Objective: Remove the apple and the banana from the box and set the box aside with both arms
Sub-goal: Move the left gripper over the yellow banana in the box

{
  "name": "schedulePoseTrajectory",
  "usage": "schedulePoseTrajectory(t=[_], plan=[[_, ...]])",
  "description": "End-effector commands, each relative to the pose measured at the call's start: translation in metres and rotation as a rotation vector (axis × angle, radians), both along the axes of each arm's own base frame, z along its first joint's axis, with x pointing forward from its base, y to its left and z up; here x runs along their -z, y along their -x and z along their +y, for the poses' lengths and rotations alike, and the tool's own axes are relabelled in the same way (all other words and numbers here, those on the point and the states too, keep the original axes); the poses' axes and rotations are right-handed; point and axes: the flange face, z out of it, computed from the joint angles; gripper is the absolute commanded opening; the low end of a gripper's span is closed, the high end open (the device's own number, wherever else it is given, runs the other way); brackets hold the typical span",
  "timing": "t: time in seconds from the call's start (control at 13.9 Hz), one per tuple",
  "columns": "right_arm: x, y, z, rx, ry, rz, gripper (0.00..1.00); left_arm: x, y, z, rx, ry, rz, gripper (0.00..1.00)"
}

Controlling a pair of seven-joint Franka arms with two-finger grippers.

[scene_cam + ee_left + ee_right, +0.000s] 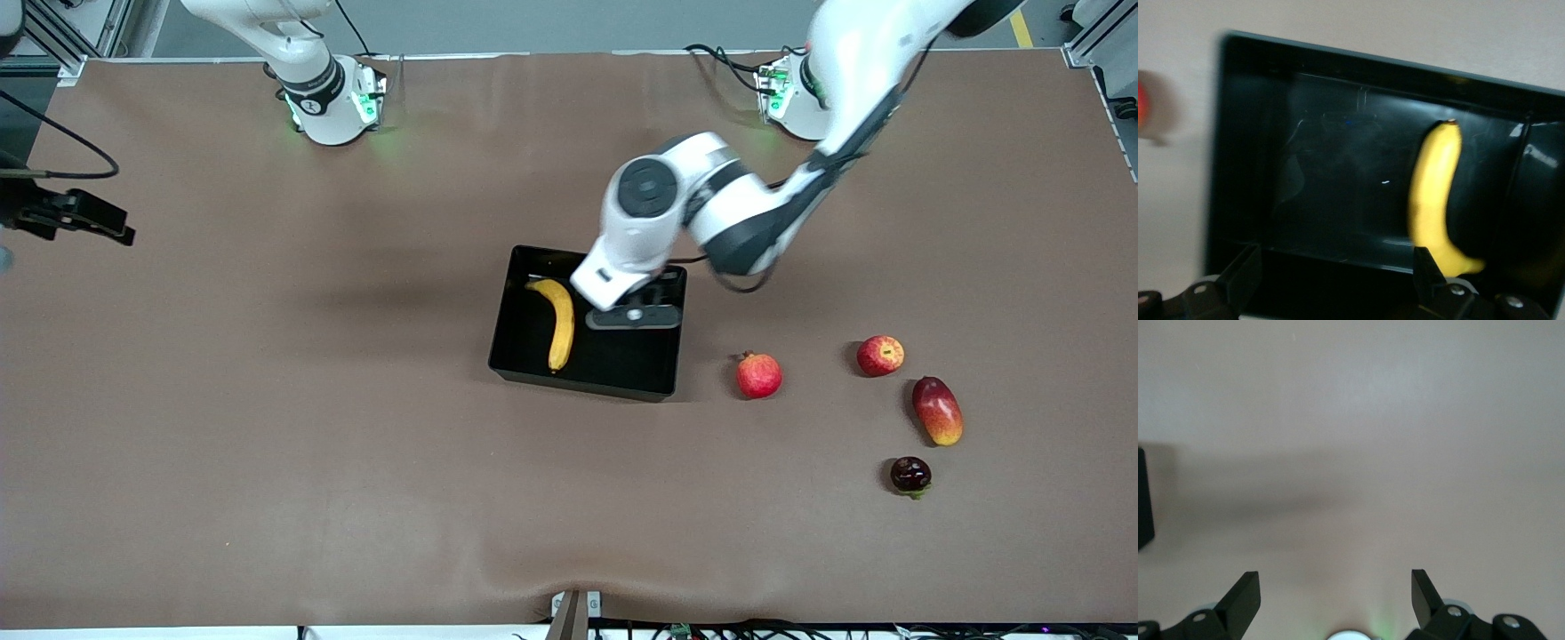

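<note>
While the left gripper [1331, 277] hangs over the box [520, 307], its fingers [1241, 270] stand wide apart and hold nothing; no fruit touches either pad. Between the fingertips, the left wrist view shows the glossy black floor of the box. The banana [559, 322] lies flat inside the box, just past one fingertip, toward the right arm's end of the tray. It is the only fruit in the box.

The right gripper [1336, 593] waits over bare table [1351, 420] at the right arm's end, fingers likewise spread wide and empty.

The apple [880, 356] rests on the table outside the box, toward the left arm's end, well apart from both grippers. A pomegranate [758, 374] lies between apple and box. A mango [937, 410] and a dark fruit [910, 475] lie near the apple, nearer the front camera.
</note>
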Motion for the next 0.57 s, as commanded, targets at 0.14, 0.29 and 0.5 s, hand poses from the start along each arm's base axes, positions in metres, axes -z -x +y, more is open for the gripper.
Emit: schedulePoseTrajectory(t=[0.14, 0.29, 0.5], plan=[[0.043, 0.004, 0.012, -0.046, -0.013, 0.225, 1.0, 0.068, -0.003, -0.065, -0.031, -0.027, -0.038, 1.0], [0.046, 0.009, 0.009, -0.038, -0.021, 0.269, 1.0, 0.085, 0.003, -0.076, -0.029, 0.012, -0.042, 1.0], [0.053, 0.008, 0.006, -0.036, -0.023, 0.289, 1.0, 0.112, 0.011, -0.087, -0.047, 0.041, -0.039, 1.0]])
